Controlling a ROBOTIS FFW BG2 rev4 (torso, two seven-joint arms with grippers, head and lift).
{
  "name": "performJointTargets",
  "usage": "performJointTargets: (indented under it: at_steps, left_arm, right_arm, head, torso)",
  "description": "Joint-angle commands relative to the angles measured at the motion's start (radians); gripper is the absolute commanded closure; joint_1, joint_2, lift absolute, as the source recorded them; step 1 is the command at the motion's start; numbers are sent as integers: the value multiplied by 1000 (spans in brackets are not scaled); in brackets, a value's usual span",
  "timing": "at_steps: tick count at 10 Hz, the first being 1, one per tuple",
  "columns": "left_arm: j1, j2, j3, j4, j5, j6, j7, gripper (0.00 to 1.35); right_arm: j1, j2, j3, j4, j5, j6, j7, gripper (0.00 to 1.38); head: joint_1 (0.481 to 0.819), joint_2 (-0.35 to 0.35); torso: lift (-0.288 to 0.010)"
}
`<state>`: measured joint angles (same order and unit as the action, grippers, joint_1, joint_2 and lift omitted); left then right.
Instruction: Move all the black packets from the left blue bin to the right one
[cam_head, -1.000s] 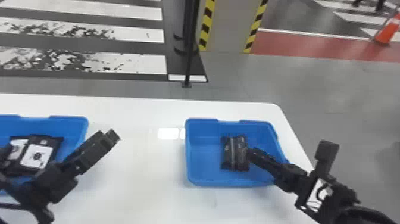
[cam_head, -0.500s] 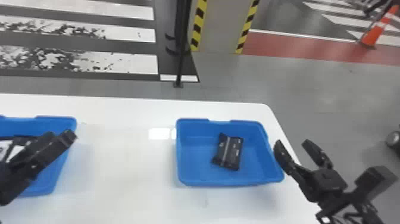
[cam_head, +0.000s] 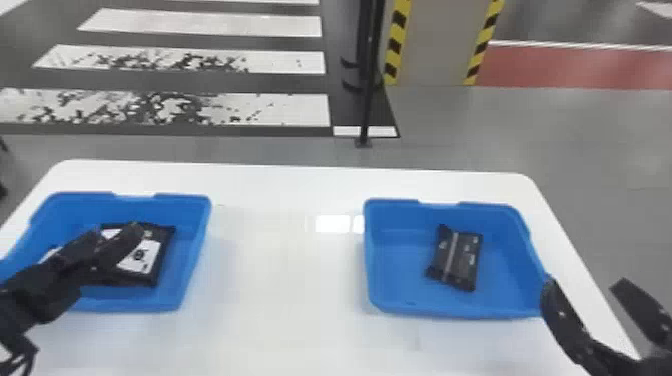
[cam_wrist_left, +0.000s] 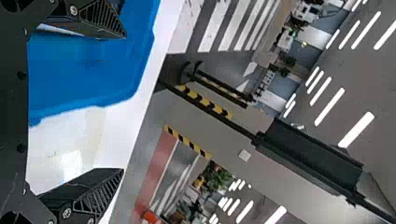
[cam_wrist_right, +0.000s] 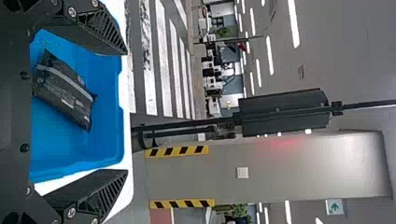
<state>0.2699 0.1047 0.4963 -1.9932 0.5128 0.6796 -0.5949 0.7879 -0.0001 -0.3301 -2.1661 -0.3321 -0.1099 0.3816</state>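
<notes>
The left pincer is spread wide with nothing between its fingers; in the head view it is over the left blue bin, its black fingers overlapping the packets there. The right pincer is wide open and empty as well, just beyond the right side of the right blue bin. Inside that bin lies one black packet with a grey strip across it, flat on the floor and touched by neither pincer, so at least this one counts as delivered. In the left bin, a black packet with a white label lies near the bin's right wall, and more white shows farther left, probably a second packet; the arm hides too much for a sure count. Both bins sit on the white worktop, well apart. The job looks only partly done: what the left bin holds has yet to cross over, and the next move seems to call for the left pincer to close on a packet.
</notes>
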Motion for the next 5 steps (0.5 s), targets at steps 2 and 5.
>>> performJointTargets:
  at_steps: [2,5]
  left_arm:
    - [-91,6,40,2,-154,189,52,128]
    - [-216,58,-32,14,-301,444,75,128]
  right_arm:
    - [27,1,27,0,-37,2,2,133]
    - [15,-8,55,25,-79,19,2,134]
  head:
    - [695,34]
    - [695,91]
  torso:
    - [-146]
    - [-146]
